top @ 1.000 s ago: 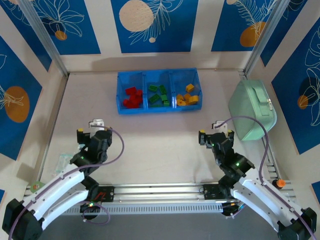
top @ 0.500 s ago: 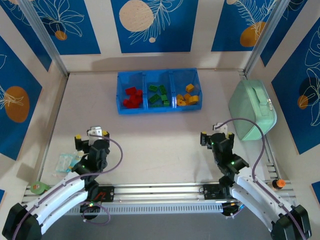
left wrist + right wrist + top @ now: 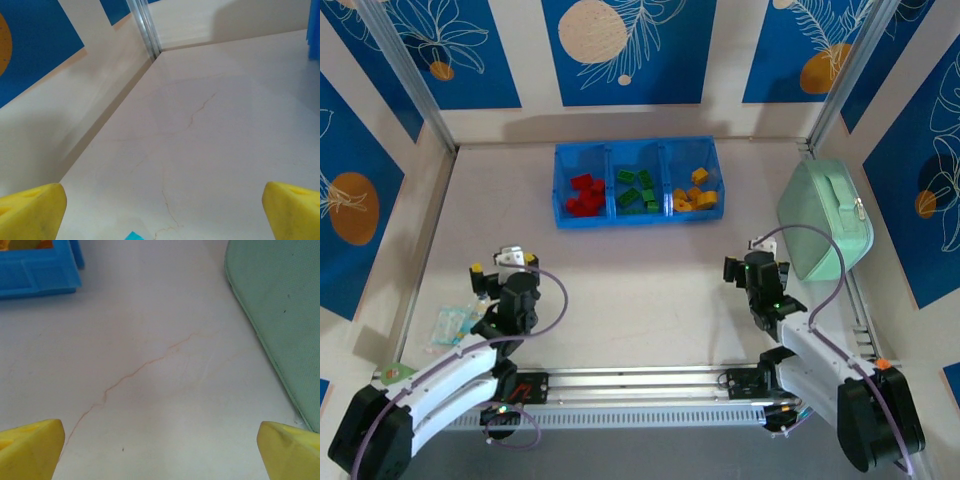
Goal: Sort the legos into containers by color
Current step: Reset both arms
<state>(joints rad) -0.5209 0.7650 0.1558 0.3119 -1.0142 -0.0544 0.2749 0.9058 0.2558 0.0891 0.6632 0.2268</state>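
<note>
**Top view and both wrist views: arms folding back, sorting apparently complete.** The containers (image 3: pixel 636 218), one blue three-compartment tray, sit at 12 o'clock on the table (image 3: pixel 640 290). The red legos (image 3: pixel 584 193) lie in its 9 o'clock compartment, the green legos (image 3: pixel 638 190) in the middle one, and the yellow-orange legos (image 3: pixel 694 192) in the 3 o'clock one. No loose brick is visible on the table.

The left gripper (image 3: pixel 495 265) hangs at 8 o'clock, with its yellow fingers (image 3: pixel 30 212) spread wide and nothing between them. The right gripper (image 3: pixel 748 258) hangs at 4 o'clock, also spread and empty in its wrist view (image 3: pixel 160 445), with a tray corner (image 3: pixel 37 270) at 11 o'clock.

Over the last second both arms have folded in toward their bases. There is a pale packet (image 3: pixel 450 323) at 8 o'clock. The tray and its contents have not shifted. A mint-green case (image 3: pixel 825 222) stands at 3 o'clock, just beside the right gripper.

Judged from this, the task is finished and the arms are retiring to rest.
</note>
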